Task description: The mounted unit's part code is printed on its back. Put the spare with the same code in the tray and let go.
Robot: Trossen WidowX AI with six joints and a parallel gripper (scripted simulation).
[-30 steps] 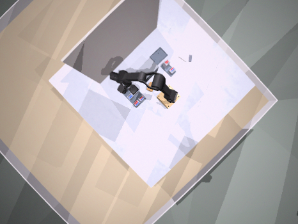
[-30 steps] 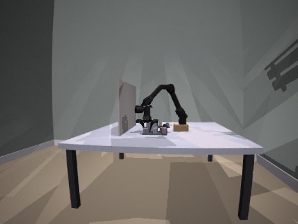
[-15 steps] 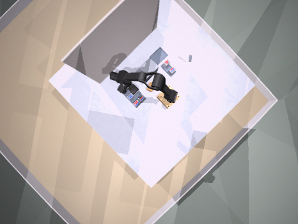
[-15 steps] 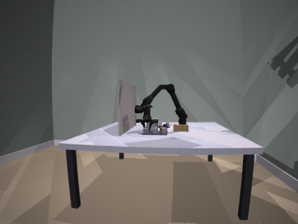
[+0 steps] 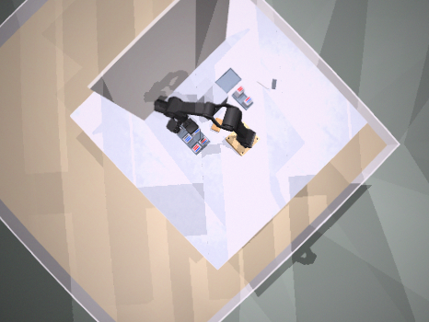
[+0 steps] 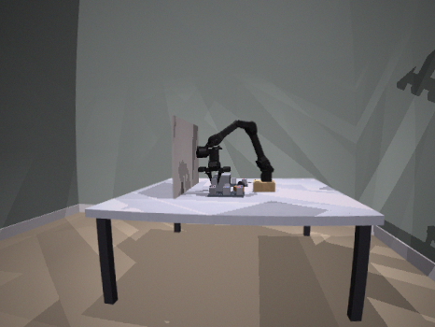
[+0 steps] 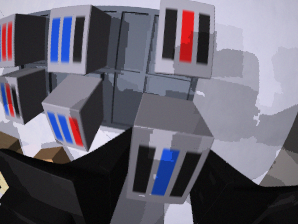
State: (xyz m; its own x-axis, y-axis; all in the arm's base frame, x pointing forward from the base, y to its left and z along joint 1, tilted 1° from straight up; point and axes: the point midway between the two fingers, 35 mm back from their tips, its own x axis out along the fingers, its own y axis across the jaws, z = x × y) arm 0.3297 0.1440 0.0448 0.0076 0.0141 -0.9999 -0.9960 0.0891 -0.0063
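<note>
My gripper (image 6: 214, 180) (image 7: 161, 137) is shut on a grey spare block (image 7: 172, 167) with black, blue and black stripes, at the near right of the spares rack (image 6: 226, 195) (image 7: 127, 97). Whether the block is clear of the rack cannot be told. Other spares there are a black-red-black block (image 7: 186, 37), a blue-blue-black block (image 7: 67, 40), a blue-blue-red block (image 7: 65, 127), a blue-red-black block (image 7: 11, 100) and a red-striped block (image 7: 7, 40). The flat grey tray (image 5: 227, 80) looks empty. I cannot make out the mounted unit's code.
A tall grey panel (image 5: 152, 55) (image 6: 182, 156) stands beside the arm. A smaller holder (image 5: 237, 97) with two red-striped blocks lies by the tray. A small grey piece (image 5: 273, 84) is farther right. An orange block (image 5: 214, 126) sits near the arm's wooden base (image 6: 264, 186).
</note>
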